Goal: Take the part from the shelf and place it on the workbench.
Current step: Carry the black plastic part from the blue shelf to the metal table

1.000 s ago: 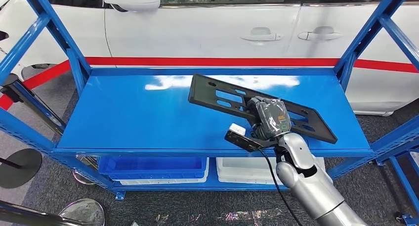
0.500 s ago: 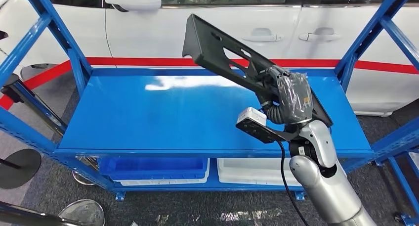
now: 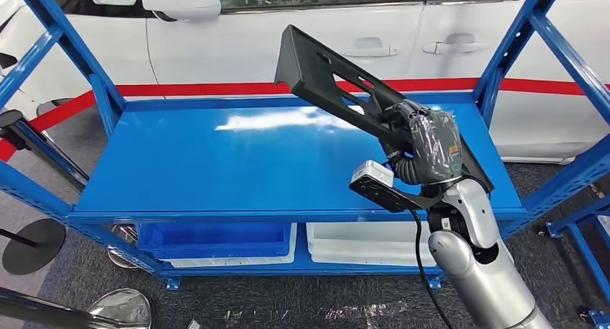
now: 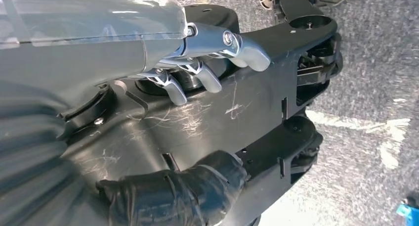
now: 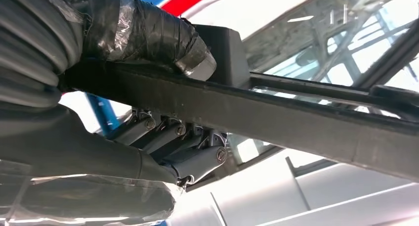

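Black plastic part point(image 3: 338, 80) is hanging tilted above the blue shelf point(image 3: 216, 163), over its right rear corner, the right hand point(image 3: 424, 145) clamping its middle; left hand point(image 4: 163, 87), fingers curled, is gripping nothing.

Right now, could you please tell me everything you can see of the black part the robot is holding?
The black part is a long, flat panel with slotted cut-outs and round holes, matte like plastic. The right hand grips it near its middle, thumb on one face, fingers on the other. It is lifted clear of the blue shelf, tilted, far end raised.
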Controlling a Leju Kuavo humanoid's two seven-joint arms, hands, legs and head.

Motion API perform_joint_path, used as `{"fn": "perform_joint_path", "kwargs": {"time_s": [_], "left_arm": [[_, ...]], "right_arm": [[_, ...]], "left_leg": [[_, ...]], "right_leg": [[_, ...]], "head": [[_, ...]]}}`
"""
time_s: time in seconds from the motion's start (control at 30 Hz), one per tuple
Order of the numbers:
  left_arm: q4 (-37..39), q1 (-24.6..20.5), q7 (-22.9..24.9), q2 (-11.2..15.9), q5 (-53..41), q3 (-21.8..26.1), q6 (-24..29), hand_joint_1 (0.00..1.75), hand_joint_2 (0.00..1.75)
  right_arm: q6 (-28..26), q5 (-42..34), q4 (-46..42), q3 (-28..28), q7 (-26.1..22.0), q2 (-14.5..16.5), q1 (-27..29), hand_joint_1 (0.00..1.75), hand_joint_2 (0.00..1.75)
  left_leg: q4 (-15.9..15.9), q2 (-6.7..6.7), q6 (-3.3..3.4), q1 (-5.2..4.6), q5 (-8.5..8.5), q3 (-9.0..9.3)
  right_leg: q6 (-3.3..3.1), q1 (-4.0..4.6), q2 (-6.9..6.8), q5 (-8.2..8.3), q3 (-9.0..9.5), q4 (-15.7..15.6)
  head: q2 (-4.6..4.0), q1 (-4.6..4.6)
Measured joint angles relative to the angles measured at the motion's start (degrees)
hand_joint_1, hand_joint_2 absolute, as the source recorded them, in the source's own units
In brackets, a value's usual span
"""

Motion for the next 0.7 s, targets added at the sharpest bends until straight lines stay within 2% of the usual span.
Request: {"fn": "perform_joint_path", "kwargs": {"time_s": [0.07,0.1,0.13,0.17,0.2,0.27,0.3,0.33,0.4,0.47,0.5,0.53,0.6,0.63,0.67,0.7], "left_arm": [[0.0,-0.1,0.0,0.0,0.0,0.0,0.0,0.0,1.75],[0.0,-0.1,0.0,0.0,0.0,0.0,0.0,0.0,1.75],[0.0,-0.2,0.0,-0.1,0.0,0.0,0.0,0.0,1.75],[0.0,-0.2,0.0,-0.1,0.0,0.0,0.0,0.0,1.75],[0.0,-0.2,0.0,-0.1,0.0,0.0,0.0,0.0,1.75],[0.0,-0.3,0.0,-0.1,0.0,0.0,0.0,0.0,1.75],[0.0,-0.3,0.1,0.0,0.0,0.0,0.0,0.0,1.75],[0.1,-0.3,0.1,0.0,0.0,-0.1,0.0,0.0,1.75],[0.1,-0.2,0.2,0.1,0.0,-0.1,-0.1,0.0,1.75],[0.1,-0.2,0.2,0.1,0.0,-0.1,-0.1,0.0,1.75],[0.1,-0.3,0.2,0.1,0.0,-0.1,-0.1,0.0,1.75],[0.1,-0.3,0.2,0.1,0.0,-0.1,-0.1,0.0,1.75],[0.1,-0.3,0.2,0.0,0.0,-0.1,-0.2,0.0,1.75],[0.1,-0.3,0.2,0.0,0.0,-0.1,-0.2,0.0,1.75],[0.1,-0.3,0.2,0.0,0.0,-0.1,-0.2,0.0,1.75],[0.1,-0.4,0.0,-0.1,0.0,-0.1,0.1,0.0,1.75]], "right_arm": [[0.1,0.0,0.0,0.0,0.1,0.0,0.0,1.75,1.75],[0.2,0.0,0.0,0.0,0.1,0.0,0.1,1.75,1.75],[0.3,0.1,0.0,0.0,0.1,0.0,0.1,1.75,1.75],[0.3,0.1,0.1,0.0,0.1,0.0,0.1,1.75,1.75],[0.3,0.1,0.1,0.0,0.1,0.0,0.1,1.75,1.75],[0.5,0.1,0.1,0.0,0.1,0.0,0.1,1.75,1.75],[0.6,0.1,0.1,0.0,0.1,0.0,0.1,1.75,1.75],[0.7,0.1,0.1,0.0,0.1,0.0,0.0,1.75,1.75],[0.8,0.2,0.1,0.0,0.2,0.0,0.0,1.75,1.75],[0.9,0.2,0.1,0.0,0.2,-0.1,0.0,1.75,1.75],[0.9,0.3,0.1,0.0,0.3,-0.1,0.0,1.75,1.75],[1.0,0.3,0.1,0.0,0.3,-0.2,0.0,1.75,1.75],[1.0,0.3,0.1,0.0,0.4,-0.3,0.0,1.75,1.75],[1.1,0.3,0.1,0.0,0.4,-0.4,0.1,1.75,1.75],[1.2,0.3,0.1,0.0,0.4,-0.4,0.1,1.75,1.75],[1.3,0.3,0.1,0.0,0.5,-0.4,0.1,1.75,1.75]], "left_leg": [[6.3,0.05,-0.16,0.02,-4.84,-2.01],[9.7,0.04,-0.15,-0.01,-6.74,-2.83],[11.8,0.05,-0.04,-0.06,-7.66,-3.03],[12.1,0.05,0.18,-0.16,-7.52,-2.32],[10.3,0.04,0.53,-0.34,-6.43,-0.57],[3.0,-0.01,1.72,-0.91,-4.11,4.52],[-0.3,-0.04,2.18,-1.22,-3.49,6.53],[-2.4,-0.08,2.53,-1.51,-3.29,7.66],[-3.7,-0.1,2.78,-1.95,-2.84,7.88],[-4.8,0.13,3.21,-1.68,-1.58,7.72],[-5.3,0.29,3.51,-1.46,-0.83,7.48],[-5.6,0.44,3.74,-1.24,-0.18,7.16],[-5.5,0.58,3.97,-1.24,0.69,5.88],[-5.2,0.62,3.89,-1.22,1.05,5.13],[-4.9,0.64,3.76,-1.16,1.38,4.34],[-4.4,0.67,3.56,-1.07,1.66,3.56]], "right_leg": [[-0.83,0.25,-0.06,0.7,-0.86,0.0],[-1.07,0.48,-0.07,1.02,-1.33,0.0],[-1.22,0.73,-0.07,1.35,-1.81,0.0],[-1.32,0.99,-0.06,1.67,-2.28,0.1],[-1.37,1.23,-0.02,1.98,-2.69,0.1],[-1.31,1.59,0.03,2.53,-3.28,0.2],[-1.16,1.64,0.02,2.83,-3.47,0.2],[-0.92,1.56,-0.03,3.15,-3.61,0.1],[-0.23,1.26,-0.12,3.94,-3.76,-0.2],[0.45,1.19,-0.14,3.7,-4.0,-0.1],[0.72,1.22,-0.13,2.4,-4.42,0.9],[0.97,1.17,-0.14,0.21,-5.16,3.1],[1.49,0.91,-0.15,-4.64,-7.08,10.0],[1.78,0.72,-0.16,-5.84,-7.64,12.9],[2.06,0.52,-0.17,-5.81,-7.46,14.2],[2.32,0.31,-0.19,-4.74,-6.34,13.6]], "head": [[0.0,-0.05],[0.0,-0.05],[0.0,-0.04],[0.0,-0.04],[0.0,-0.04],[0.0,0.0],[0.0,0.03],[0.0,0.06],[0.0,0.04],[0.0,0.07],[0.0,0.16],[0.0,0.29],[0.0,0.51],[0.0,0.57],[0.0,0.57],[0.0,0.57]]}}
